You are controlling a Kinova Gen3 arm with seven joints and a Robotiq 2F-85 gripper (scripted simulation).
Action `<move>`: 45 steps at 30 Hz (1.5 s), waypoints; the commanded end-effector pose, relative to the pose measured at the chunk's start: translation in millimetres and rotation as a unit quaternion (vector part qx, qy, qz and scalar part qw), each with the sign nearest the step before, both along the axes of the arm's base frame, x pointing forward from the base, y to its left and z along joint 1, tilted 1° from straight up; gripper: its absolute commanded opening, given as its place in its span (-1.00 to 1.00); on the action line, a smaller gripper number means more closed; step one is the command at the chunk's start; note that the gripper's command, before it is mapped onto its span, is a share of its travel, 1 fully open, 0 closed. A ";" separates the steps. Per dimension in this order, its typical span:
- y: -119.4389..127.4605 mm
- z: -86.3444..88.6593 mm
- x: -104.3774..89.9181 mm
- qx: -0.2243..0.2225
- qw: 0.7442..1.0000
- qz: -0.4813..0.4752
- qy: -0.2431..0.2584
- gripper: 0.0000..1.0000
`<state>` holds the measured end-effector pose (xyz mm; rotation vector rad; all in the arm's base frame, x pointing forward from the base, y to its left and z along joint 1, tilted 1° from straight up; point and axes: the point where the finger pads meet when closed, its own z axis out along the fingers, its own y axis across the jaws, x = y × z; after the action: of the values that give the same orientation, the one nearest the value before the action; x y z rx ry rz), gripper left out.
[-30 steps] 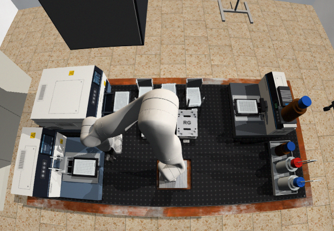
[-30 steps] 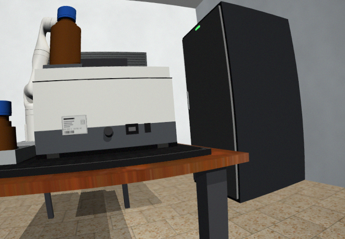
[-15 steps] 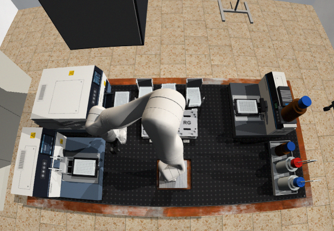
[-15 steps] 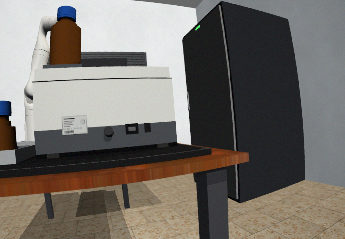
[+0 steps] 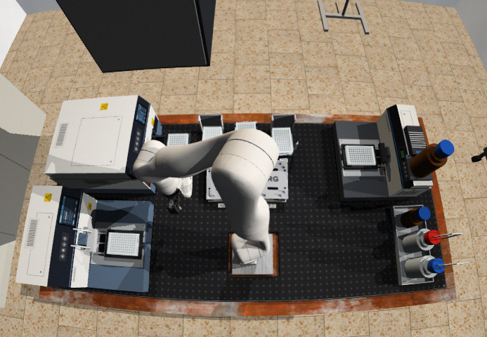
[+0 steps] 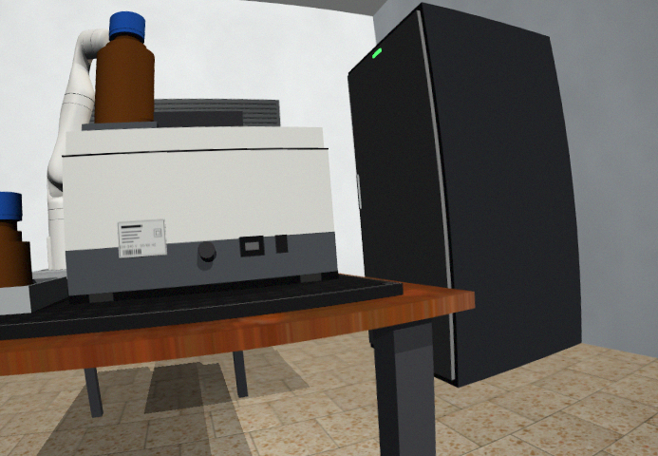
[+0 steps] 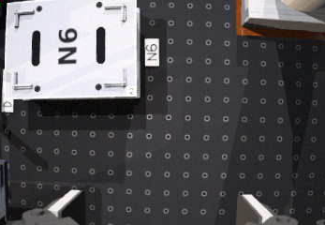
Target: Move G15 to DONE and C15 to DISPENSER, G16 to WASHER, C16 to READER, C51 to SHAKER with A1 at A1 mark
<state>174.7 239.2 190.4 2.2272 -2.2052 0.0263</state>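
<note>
A black perforated deck covers most of the wood-edged surface point(image 5: 251, 307), which stands on dark legs over a tan speckled tile floor point(image 5: 299, 79). A tall black cabinet point(image 6: 479, 204) with a small green light stands against the grey wall beside the surface, and a white wall closes the room behind it. The white arm point(image 5: 235, 166) rises from its base plate point(image 5: 274, 254) near the front middle and bends toward the left instruments. The claw point(image 7: 160, 208) hangs fully open with nothing between its fingers, facing down over bare deck just beside the white recovery nest N6 point(image 7: 71, 49), which carries no plate. In the top view one well plate point(image 5: 122, 243) sits in the blue-grey instrument at the front left, another plate point(image 5: 360, 154) in the dark instrument at the right, and a third plate point(image 5: 177, 139) lies by the large white instrument at the back left; the labels are too small to tell which plate is which. Two deep racks point(image 5: 211, 121) stand along the back edge, partly hidden by the arm. Brown bottles with blue caps point(image 5: 431, 156) stand at the right end.
</note>
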 end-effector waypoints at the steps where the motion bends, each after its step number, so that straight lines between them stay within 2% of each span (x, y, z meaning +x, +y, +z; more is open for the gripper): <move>1: -4.6 0.5 4.3 0.001 1.000 0.000 0.000 1.00; 12: -33.6 1.1 26.9 0.001 1.000 0.000 0.000 1.00; 18: -42.8 1.2 31.4 0.001 1.000 0.000 0.000 1.00; 45: -116.9 2.5 67.4 0.001 1.000 0.000 0.000 1.00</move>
<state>237.5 130.6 192.4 2.2267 -2.2048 0.0261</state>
